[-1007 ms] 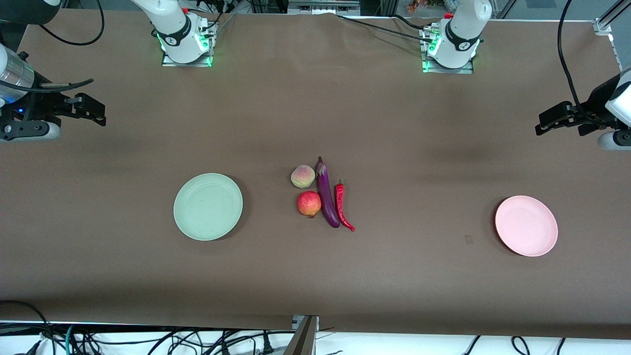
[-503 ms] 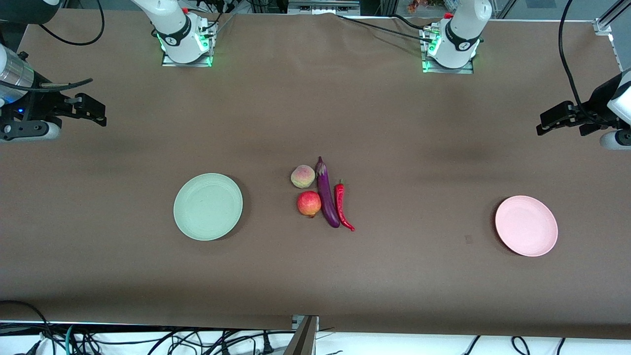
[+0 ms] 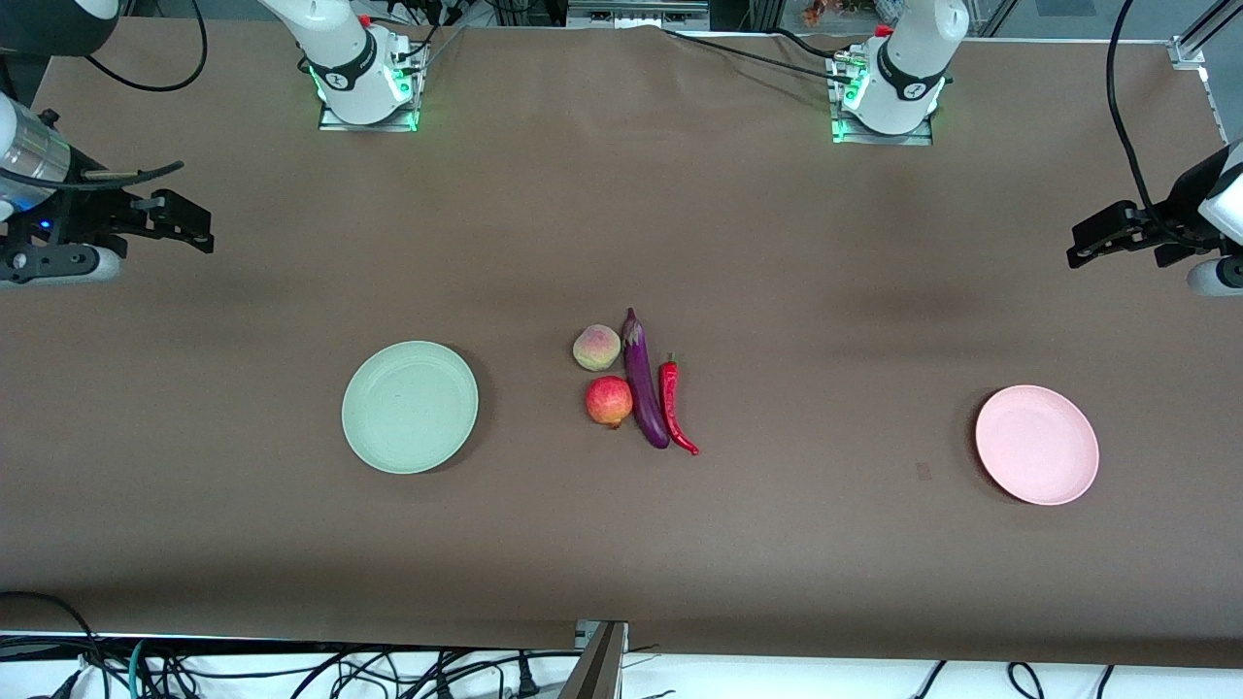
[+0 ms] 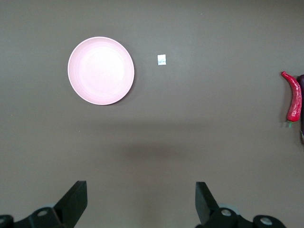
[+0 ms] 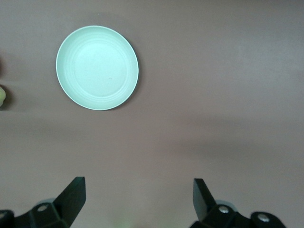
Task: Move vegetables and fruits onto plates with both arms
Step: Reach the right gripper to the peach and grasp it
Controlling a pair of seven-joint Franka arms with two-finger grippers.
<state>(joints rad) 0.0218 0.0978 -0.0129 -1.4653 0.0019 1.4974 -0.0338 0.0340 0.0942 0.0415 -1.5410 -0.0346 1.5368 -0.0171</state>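
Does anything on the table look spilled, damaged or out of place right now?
Nothing stands out. The peach, pomegranate, eggplant and chili pepper lie intact in a tight cluster mid-table, and the green plate and pink plate sit flat. One small pale scrap lies near the pink plate.

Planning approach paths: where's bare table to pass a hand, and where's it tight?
Bare cloth between the green plate and the pomegranate, and a wider stretch between the chili and the pink plate. Both plates hold nothing. Crowded at the middle: peach, pomegranate, eggplant and chili lie packed together.
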